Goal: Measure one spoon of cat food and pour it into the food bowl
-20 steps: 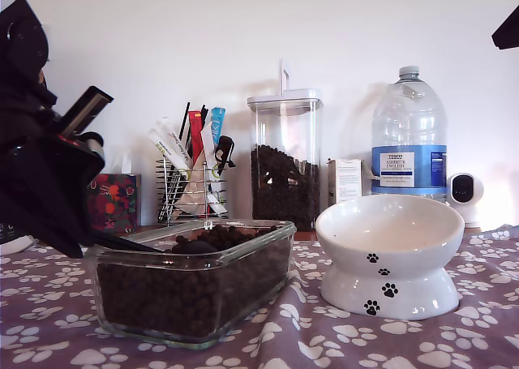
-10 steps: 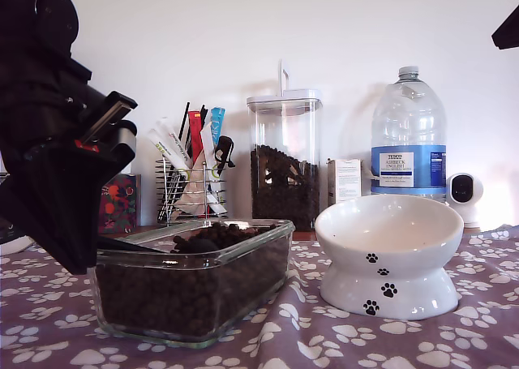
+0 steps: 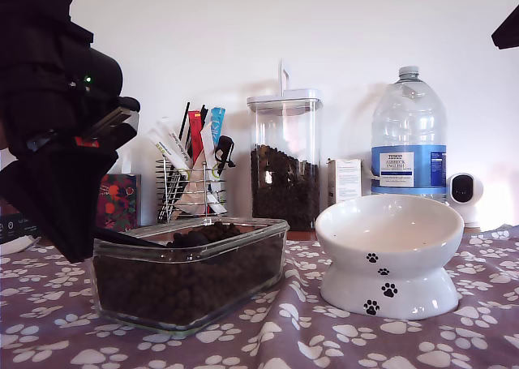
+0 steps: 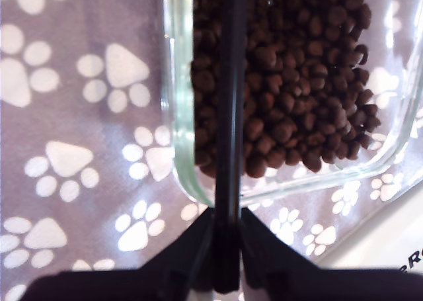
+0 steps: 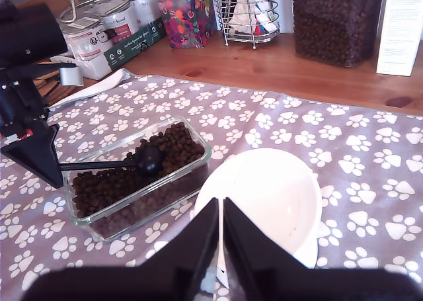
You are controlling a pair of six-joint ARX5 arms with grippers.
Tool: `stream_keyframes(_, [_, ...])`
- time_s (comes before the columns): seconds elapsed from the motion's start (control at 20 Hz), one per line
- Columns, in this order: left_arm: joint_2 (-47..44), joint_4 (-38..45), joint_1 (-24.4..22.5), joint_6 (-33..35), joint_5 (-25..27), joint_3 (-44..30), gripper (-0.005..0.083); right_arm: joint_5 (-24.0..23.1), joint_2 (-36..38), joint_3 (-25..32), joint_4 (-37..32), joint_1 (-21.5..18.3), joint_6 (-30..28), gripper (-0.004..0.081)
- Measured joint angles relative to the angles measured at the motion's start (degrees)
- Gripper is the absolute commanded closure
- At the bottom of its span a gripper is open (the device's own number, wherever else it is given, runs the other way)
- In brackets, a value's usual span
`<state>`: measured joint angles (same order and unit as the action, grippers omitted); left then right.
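The black spoon point(image 4: 231, 116) is clamped by its thin handle in my first gripper point(image 4: 227, 241), which is shut on it. In the exterior view that gripper point(image 3: 89, 238) stands at the left, beside the glass dish point(image 3: 243, 233). The spoon's handle point(image 3: 126, 240) reaches over the dish rim, and its round cup point(image 5: 149, 159) rests in the brown cat food point(image 5: 106, 182) filling the dish. The white food bowl point(image 3: 389, 239) with black paw prints stands at the exterior view's right and looks empty point(image 5: 264, 195). My second gripper point(image 5: 220, 248) hovers above the bowl, shut and holding nothing.
A tall clear canister point(image 3: 284, 162) of kibble, a wire rack of packets point(image 3: 190, 182), a water bottle point(image 3: 409, 134) and a small white camera point(image 3: 464, 192) line the back. Tins and boxes point(image 5: 112, 26) sit on the wooden top behind the paw-print cloth point(image 3: 324, 336).
My first arm has risen and swung toward the dish with the spoon held. The glass dish has shifted slightly on the cloth. The bowl has not moved.
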<state>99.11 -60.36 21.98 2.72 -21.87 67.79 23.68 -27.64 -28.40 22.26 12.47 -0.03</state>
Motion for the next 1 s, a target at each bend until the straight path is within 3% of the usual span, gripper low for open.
stream_keyframes(0.25, [-0.6,0.7,6.1,-1.4,6.1,0.0,0.0795,0.0,0.0,0.0,-0.1,0.0,0.0,0.0780])
stream_keyframes(0.55, [-1.6,1.4,13.7,-3.9,20.1,0.0,0.0795,1.3,0.0,0.0,-0.2,0.1,0.0,0.0780])
stream_keyframes(1.0, [-1.7,1.3,19.7,-3.7,37.7,-0.2,0.0795,1.3,0.0,0.0,-0.2,0.4,0.0,0.0780])
